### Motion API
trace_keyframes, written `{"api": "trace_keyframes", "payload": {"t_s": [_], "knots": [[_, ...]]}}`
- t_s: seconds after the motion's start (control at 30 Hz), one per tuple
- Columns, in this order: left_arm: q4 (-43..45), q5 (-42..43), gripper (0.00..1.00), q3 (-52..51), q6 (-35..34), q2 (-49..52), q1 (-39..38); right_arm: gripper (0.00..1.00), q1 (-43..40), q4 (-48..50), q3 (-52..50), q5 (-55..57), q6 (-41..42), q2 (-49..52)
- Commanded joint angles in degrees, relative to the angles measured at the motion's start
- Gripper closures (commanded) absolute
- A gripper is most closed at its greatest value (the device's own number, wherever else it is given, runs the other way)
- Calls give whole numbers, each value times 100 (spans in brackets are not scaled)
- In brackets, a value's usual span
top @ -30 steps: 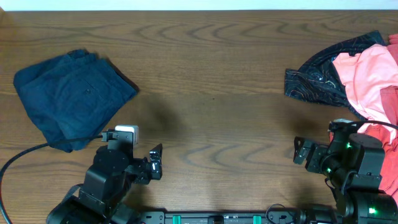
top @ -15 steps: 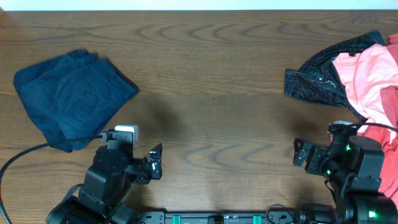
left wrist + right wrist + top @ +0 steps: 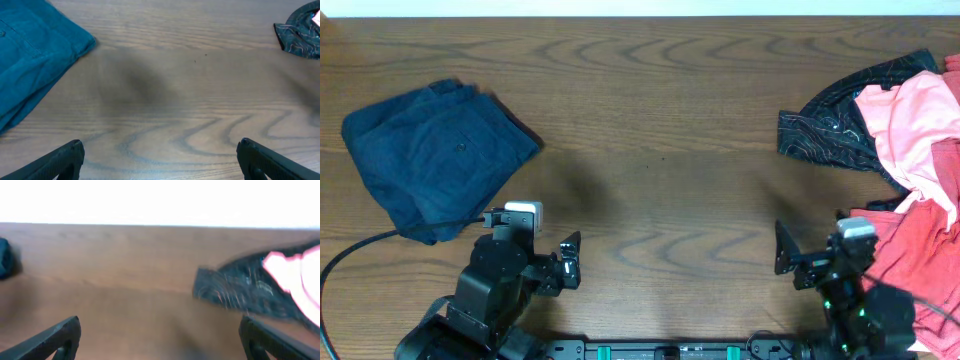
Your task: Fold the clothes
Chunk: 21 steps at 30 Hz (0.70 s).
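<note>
The left pincer (image 3: 160,154) is spread wide with nothing between its fingers, over the bare tabletop (image 3: 660,120). The navy shorts (image 3: 435,160) lie folded ahead of it and to its left, well apart from it. The right pincer (image 3: 160,330) is also wide open and empty. Ahead of it to the right lies the black piece (image 3: 830,125), partly covered by the pink piece (image 3: 910,125). The red piece (image 3: 932,250) lies close by on its right.
</note>
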Motion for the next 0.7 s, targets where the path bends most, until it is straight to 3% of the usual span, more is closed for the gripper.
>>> {"api": "trace_keyframes", "payload": {"t_s": [0.0, 0.3, 0.67], "knots": [[2, -63, 2, -35, -52, -15, -22, 1, 166, 483, -444, 146, -299, -155], [2, -66, 2, -35, -52, -15, -22, 1, 179, 3154, -1982, 188, -339, -199], [2, -63, 2, -35, -52, -15, -22, 1, 184, 2688, -1969, 190, -321, -188]]}}
